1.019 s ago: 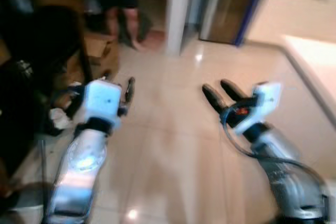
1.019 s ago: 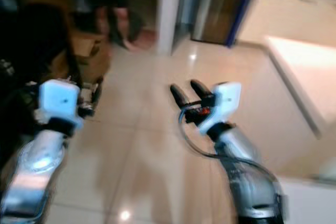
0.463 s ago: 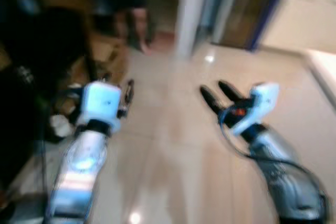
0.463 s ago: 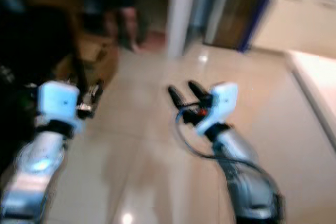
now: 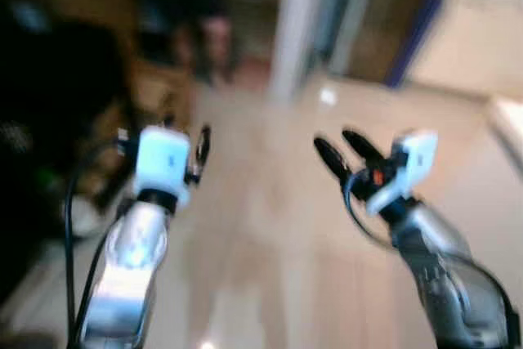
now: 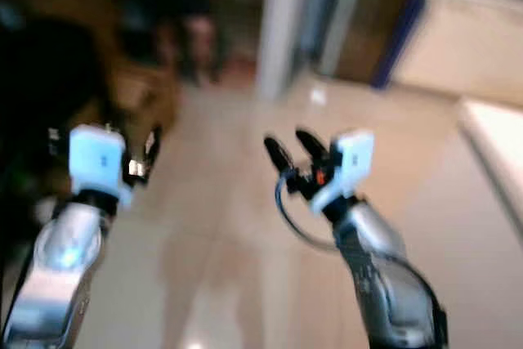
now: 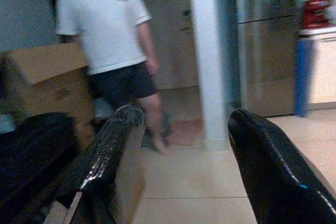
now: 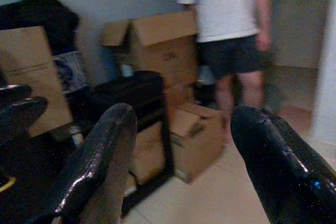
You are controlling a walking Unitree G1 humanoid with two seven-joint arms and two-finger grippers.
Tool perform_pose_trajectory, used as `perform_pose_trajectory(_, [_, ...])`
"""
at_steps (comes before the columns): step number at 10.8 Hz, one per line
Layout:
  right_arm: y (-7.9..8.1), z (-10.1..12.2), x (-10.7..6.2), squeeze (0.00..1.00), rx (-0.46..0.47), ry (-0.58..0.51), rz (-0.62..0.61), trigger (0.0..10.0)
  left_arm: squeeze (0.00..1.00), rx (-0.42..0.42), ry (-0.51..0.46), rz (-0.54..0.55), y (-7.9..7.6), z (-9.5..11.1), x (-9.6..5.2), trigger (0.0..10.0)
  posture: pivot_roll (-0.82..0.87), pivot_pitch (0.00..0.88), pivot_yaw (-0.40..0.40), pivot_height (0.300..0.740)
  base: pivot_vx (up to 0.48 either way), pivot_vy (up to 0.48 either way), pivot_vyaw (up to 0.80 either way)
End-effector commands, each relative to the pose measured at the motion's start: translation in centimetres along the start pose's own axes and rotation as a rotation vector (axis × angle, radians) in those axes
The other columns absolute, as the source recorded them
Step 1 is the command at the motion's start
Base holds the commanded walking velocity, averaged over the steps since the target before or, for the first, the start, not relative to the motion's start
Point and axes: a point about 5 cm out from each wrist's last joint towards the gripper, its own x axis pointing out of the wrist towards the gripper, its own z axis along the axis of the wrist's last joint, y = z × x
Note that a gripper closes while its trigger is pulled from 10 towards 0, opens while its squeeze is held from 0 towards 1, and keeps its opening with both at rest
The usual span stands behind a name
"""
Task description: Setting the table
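While both silver arms are held out over the pale tiled floor, the head views are blurred. The left hand is seen at about 9 o'clock in the head view, its black fingers spread apart with nothing between them. The right hand is seen at about 2 o'clock, its fingers likewise parted and holding nothing.

A person in a white shirt and dark shorts is seen standing at about 11 o'clock, beyond the left hand. Open cardboard boxes are stacked near the person, and a dark piece of furniture is seen just beside them. A white pillar rises at 12 o'clock, with a steel-fronted refrigerator just past it. A cream cabinet stands at about 1 o'clock, and the pale edge of a desk is seen at 3 o'clock.

No tableware for the setting can be made out.
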Motion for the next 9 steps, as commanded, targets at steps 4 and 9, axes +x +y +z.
perform_pose_trajectory(4, [-0.22, 0.31, 0.3, 0.0, -0.014, -0.02, -0.051, 10.0, 0.0, 0.025, 0.004, 0.025, 0.93, 0.09, 0.07, 10.0, 0.02, 0.0, -0.077, 0.74, 0.435, 0.0, 0.0])
perform_pose_trajectory(9, [-0.62, 0.6, 0.11, 0.0, -0.015, -0.037, -0.108, 10.0, 0.0, 0.026, 0.011, 0.029, 0.98, 0.14, 0.06, 10.0, 0.02, 0.0, -0.075, 0.74, 0.436, 0.0, 0.0])
